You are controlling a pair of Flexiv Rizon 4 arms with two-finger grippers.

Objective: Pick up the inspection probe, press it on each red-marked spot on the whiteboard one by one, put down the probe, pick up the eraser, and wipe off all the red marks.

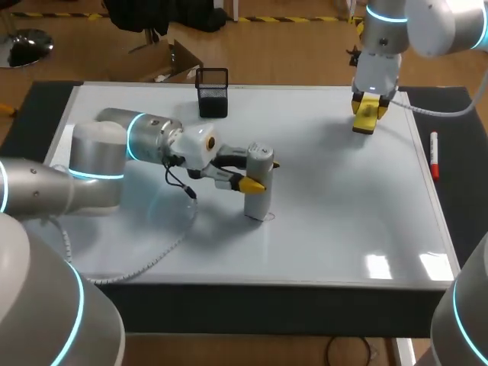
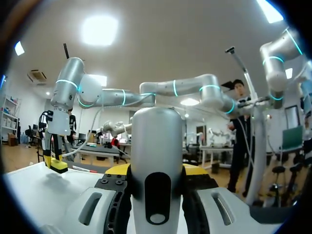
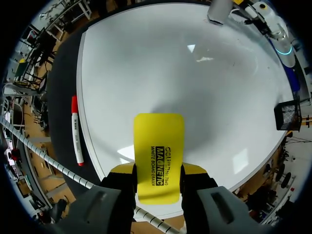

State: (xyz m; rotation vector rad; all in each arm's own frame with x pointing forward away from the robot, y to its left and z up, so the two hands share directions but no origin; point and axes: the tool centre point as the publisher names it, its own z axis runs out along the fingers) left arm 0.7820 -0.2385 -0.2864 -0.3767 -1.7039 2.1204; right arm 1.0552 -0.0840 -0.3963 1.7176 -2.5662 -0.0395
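The inspection probe (image 1: 259,183), a silver-grey cylinder, stands upright with its foot on the whiteboard (image 1: 343,198) near the middle. My left gripper (image 1: 255,181) is shut on it from the side. In the left wrist view the probe (image 2: 157,161) fills the space between the yellow tips of the left gripper (image 2: 157,171). My right gripper (image 1: 369,114) hangs over the board's far right corner, shut on the yellow eraser (image 1: 367,116). From the right wrist, the eraser (image 3: 159,156) sits between the fingers of the right gripper (image 3: 158,171), above the whiteboard (image 3: 195,73). I see a small red mark on the board at the probe's foot.
A black mesh pen holder (image 1: 212,91) stands at the board's far edge, left of centre. A red-capped marker (image 1: 434,155) lies on the black table just off the board's right edge, also seen as the marker (image 3: 75,129) beside the eraser.
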